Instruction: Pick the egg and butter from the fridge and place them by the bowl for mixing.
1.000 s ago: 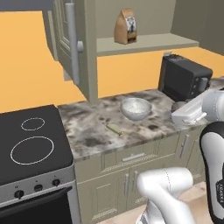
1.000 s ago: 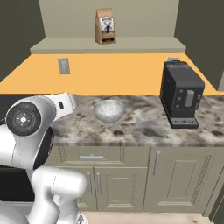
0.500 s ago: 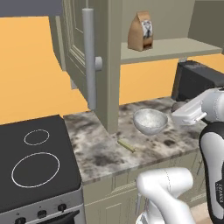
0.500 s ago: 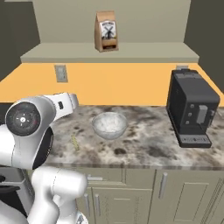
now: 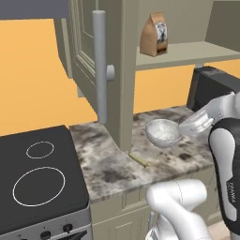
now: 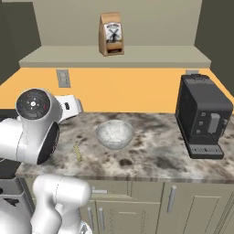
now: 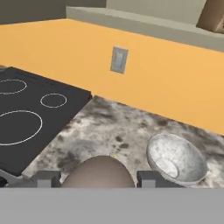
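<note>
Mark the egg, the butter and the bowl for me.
egg (image 7: 98,172): hand view, its rounded top between the fingertips.
butter (image 5: 138,159): left base view, middle of the stick.
bowl (image 6: 114,133): right base view, inside bottom.

One silver bowl (image 6: 114,134) on the counter; one tan-brown egg (image 7: 98,173); one pale yellow butter (image 6: 78,152) stick. One brown paper bag (image 6: 112,34) on the shelf; one black coffee machine (image 6: 202,117); two wall sockets (image 7: 118,59); three rings marked on one stove (image 5: 40,178).
</note>
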